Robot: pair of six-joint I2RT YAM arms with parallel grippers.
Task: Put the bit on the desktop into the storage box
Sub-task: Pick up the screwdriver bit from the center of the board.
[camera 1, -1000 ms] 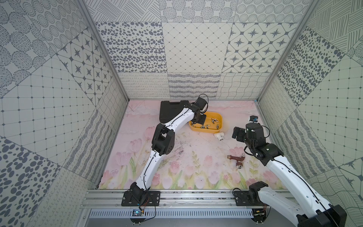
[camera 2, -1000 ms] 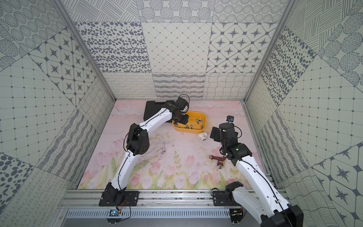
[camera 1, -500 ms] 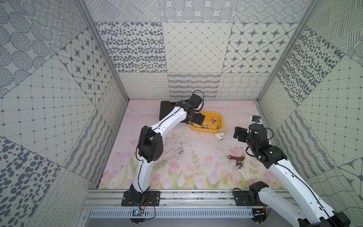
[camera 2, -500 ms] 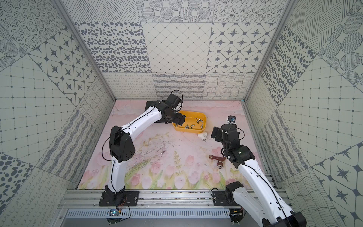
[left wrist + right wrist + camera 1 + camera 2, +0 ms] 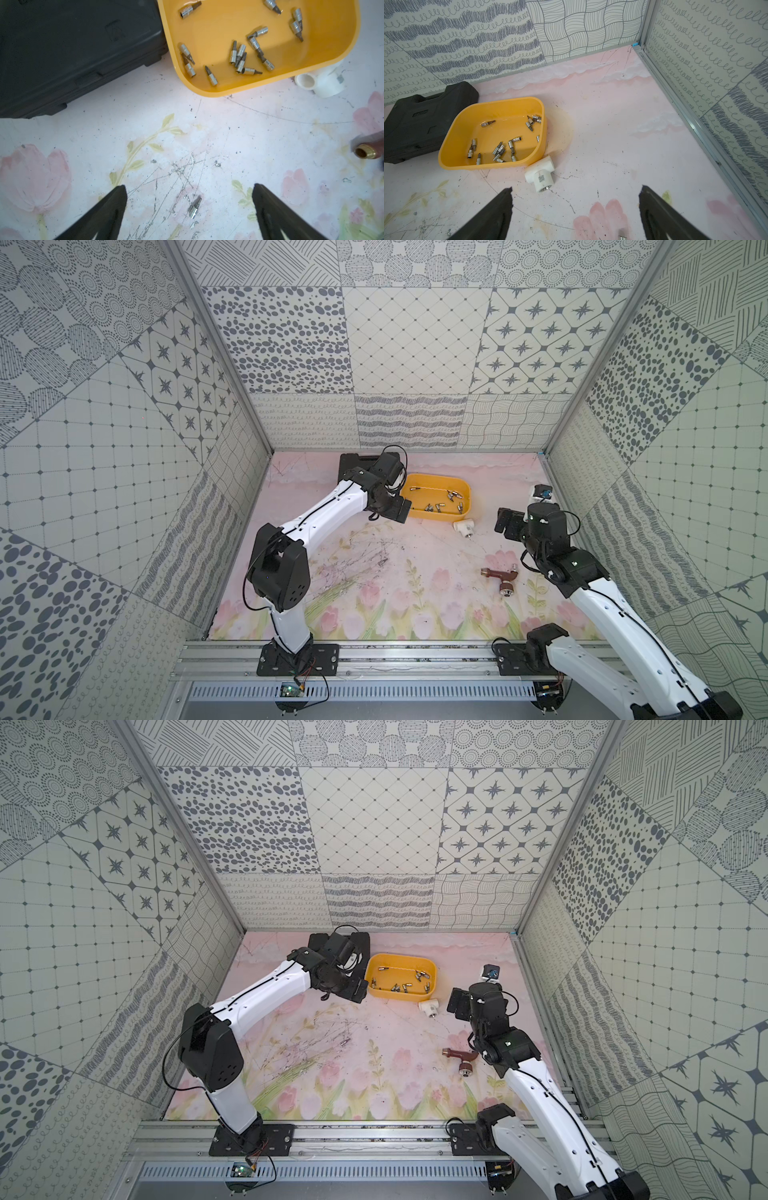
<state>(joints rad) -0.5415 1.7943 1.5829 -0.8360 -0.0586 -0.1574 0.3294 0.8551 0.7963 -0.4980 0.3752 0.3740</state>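
Desk (image 5: 415,593) surface fills most of what we see, flower-printed and heavily scratched. At its far side lies the black case (image 5: 72,52), closed. Right beside the case sits the storage box (image 5: 239,90), lidless and yellow.

We see the left gripper (image 5: 189,186) hanging above the desk near the box's end that faces the case. Its jaws stand wide apart with nothing between them. The right gripper (image 5: 576,187) hovers on the other side of the box, well off the surface. Its jaws are spread just as wide and hold nothing.

Two smaller things are no part of our job. A brown tap (image 5: 500,578) lies near the right arm, and a white pipe tee (image 5: 539,174) sits just beside the box's near corner.

Smallest of all are the bits. A good scatter of loose bits (image 5: 239,56) already lies on the box floor, so we judge most of the work done. One bit (image 5: 195,207) remains on the desk among the scratches, well apart from the box, and in the left wrist view it sits in line with the gap between the jaws.

What is left, as far as we can tell, is to grasp that bit, carry it over the rim and let it go. We cannot say whether any more bits hide behind the arms.
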